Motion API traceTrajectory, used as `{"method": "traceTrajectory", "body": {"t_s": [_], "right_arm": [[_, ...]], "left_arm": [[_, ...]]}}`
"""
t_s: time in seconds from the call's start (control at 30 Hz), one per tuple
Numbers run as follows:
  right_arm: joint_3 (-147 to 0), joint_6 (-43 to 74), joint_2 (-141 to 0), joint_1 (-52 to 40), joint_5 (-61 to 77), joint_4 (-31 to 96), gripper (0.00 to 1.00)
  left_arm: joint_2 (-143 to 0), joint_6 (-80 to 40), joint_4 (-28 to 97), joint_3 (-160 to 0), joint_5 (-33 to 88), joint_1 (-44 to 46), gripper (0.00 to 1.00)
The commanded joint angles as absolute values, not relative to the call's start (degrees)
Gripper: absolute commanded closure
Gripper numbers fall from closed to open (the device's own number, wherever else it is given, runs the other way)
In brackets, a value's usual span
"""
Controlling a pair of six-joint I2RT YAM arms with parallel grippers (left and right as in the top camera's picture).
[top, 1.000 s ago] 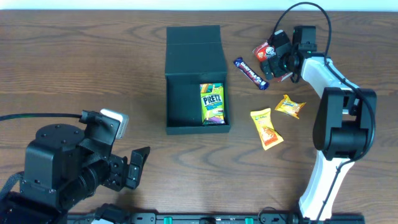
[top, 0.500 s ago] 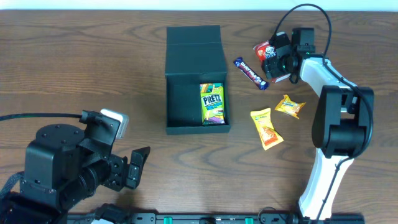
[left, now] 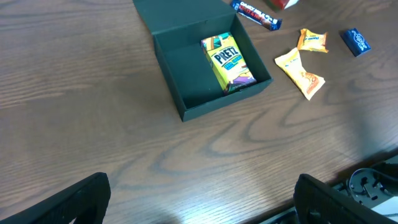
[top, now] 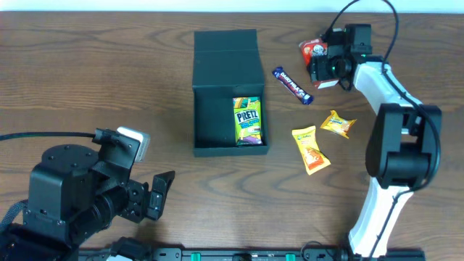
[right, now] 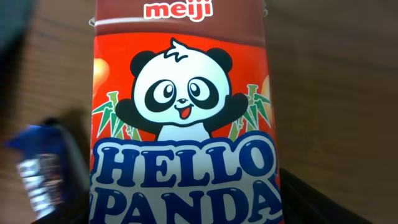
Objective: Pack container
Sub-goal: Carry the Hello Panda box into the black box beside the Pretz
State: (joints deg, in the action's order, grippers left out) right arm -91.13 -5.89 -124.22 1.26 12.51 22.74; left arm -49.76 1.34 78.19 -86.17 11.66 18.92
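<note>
The container (top: pixel 212 119) is a dark square box, open, its flap lid (top: pixel 226 51) laid back toward the far side. A green-yellow Pretz box (top: pixel 247 120) lies inside along the right wall; the left wrist view shows the container (left: pixel 186 71) and the Pretz box (left: pixel 228 61) as well. My right gripper (top: pixel 323 64) at the far right is shut on a red Hello Panda box (top: pixel 314 49), which fills the right wrist view (right: pixel 180 112) between the dark jaws. My left gripper (top: pixel 156 196) hangs open over bare wood near the front left, its fingers (left: pixel 81 199) wide apart.
Right of the container lie a dark blue chocolate bar (top: pixel 291 85), a small yellow packet (top: pixel 338 123) and a longer orange-yellow packet (top: pixel 310 150). A small blue wrapper (left: pixel 356 40) sits further right, and the chocolate bar shows as a blue wrapper (right: pixel 40 165) beside the panda box.
My right gripper has closed on the Hello Panda box and shifted it a little toward the table's far edge. The left arm has stayed still.
</note>
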Motion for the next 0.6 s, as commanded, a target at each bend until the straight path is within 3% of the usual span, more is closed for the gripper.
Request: {"method": "traceTrajectory", "body": {"t_s": [0.0,0.3,0.57], "right_arm": [[-92.90,-4.03,-118.02,-0.19,14.85,23.55,0.28],[-92.90,0.05,-108.97,-8.88,14.87,29.91,0.29],[-92.88,14.13,-106.17,-22.48,13.45,37.19,0.32]], "left_arm": [[-49.80,1.74,78.28,-87.15,12.03,18.87,0.05],[-49.80,1.74,78.28,-87.15,12.03,18.87,0.05],[-49.80,1.74,78.28,-87.15,12.03,18.87,0.05]]}}
